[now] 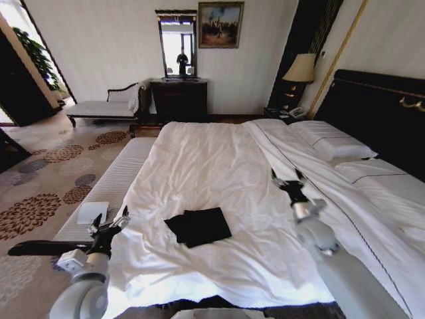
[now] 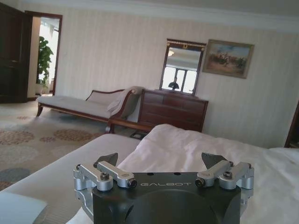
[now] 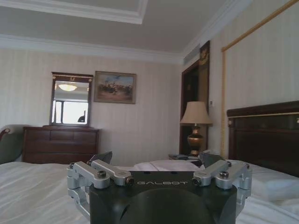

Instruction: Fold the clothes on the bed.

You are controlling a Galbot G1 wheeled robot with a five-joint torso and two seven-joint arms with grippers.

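The clothes, a black T-shirt, lie in a compact, roughly rectangular bundle on the white duvet of the bed, near its front edge. My left gripper hovers open to the left of the shirt, over the duvet's edge, apart from it. My right gripper hovers open to the right of the shirt and a little farther back. In the left wrist view the left gripper stands open with nothing between its fingers, above the bed. The right gripper is likewise open and holds nothing.
A long cushioned bench runs along the bed's left side with a white flat item on it. Pillows and a dark headboard lie to the right. A chaise, dresser and lamp line the far wall.
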